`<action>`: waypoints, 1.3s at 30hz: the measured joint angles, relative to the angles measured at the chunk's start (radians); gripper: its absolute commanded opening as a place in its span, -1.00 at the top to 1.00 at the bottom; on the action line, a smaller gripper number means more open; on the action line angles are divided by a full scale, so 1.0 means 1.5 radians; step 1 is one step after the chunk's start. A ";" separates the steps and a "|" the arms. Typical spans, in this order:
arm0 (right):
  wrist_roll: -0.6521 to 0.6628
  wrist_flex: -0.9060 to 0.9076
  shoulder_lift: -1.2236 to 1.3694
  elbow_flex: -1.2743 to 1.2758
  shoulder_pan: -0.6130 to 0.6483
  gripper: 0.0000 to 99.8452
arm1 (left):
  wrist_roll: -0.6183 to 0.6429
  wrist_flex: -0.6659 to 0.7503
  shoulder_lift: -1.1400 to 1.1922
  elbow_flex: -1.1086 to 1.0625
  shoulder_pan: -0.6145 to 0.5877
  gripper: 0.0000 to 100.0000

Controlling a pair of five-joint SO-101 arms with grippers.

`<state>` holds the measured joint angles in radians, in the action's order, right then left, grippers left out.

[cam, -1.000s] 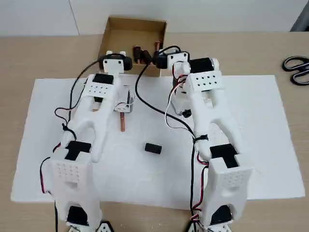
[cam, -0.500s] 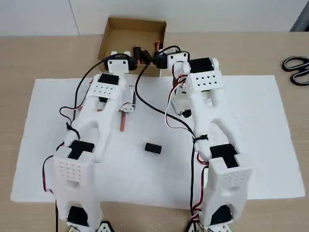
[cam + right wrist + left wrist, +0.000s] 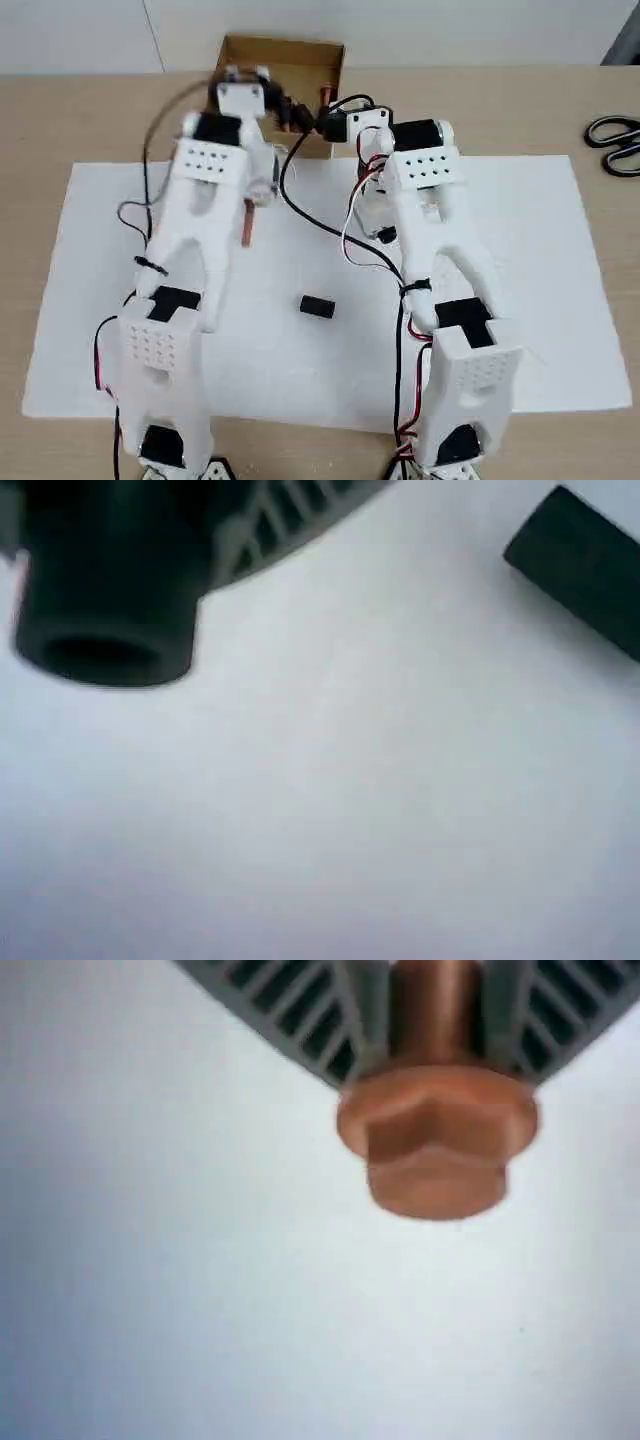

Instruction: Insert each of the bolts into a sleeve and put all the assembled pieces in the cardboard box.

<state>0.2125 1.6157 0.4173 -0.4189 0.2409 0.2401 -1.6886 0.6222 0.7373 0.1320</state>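
Left fingers: my left fingers [image 3: 437,1005] are closed on the copper bolt [image 3: 437,1150], one ribbed pad on each side of its shank, with the hex head sticking out past my fingertips.
Bolt position: over the white sheet [image 3: 520,300], at about 11 o'clock from the loose sleeve [image 3: 317,306], head pointing toward 12 o'clock.
Right fingers: my right fingers [image 3: 120,540] grip a black sleeve [image 3: 105,630], its open bore facing the far side.
Loose sleeve: lying on its side near the middle of the sheet, between my two arms.
Cardboard box [image 3: 225,70]: at 12 o'clock on the bench [image 3: 60,120], touching the sheet's far edge.
Assembled pieces [image 3: 300,110]: dark sleeves with copper showing, inside the box by its near wall, partly hidden by my wrists.
Scissors [image 3: 615,140]: at 2 o'clock on the bench, off the sheet.
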 measured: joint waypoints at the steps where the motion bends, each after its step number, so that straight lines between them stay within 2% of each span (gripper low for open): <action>1: 0.000 0.000 -0.004 0.000 0.000 0.99 | 0.000 -0.014 0.000 0.037 -0.001 0.99; 8: 0.000 0.000 -0.147 0.000 0.000 0.99 | 0.000 -0.031 -0.019 0.190 -0.002 0.99; 15: 0.000 0.057 -0.316 0.000 0.000 0.99 | 0.018 -0.031 -0.187 0.214 -0.001 0.99; 20: 0.000 0.061 -0.448 0.039 0.003 0.99 | 0.044 -0.031 -0.359 0.145 0.048 0.99; 25: 0.000 0.059 -0.584 0.159 0.031 0.99 | 0.054 -0.031 -0.508 -0.006 0.125 0.99; 32: 0.000 -0.119 -0.697 0.389 0.039 0.99 | 0.094 -0.006 -0.625 -0.218 0.141 0.99; 39: 0.000 -0.337 -0.807 0.600 0.050 0.99 | 0.095 0.050 -0.684 -0.330 0.141 0.99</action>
<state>0.2125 1.1109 -0.7933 0.4818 0.3161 0.3828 -1.6134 -0.4043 0.2417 0.3437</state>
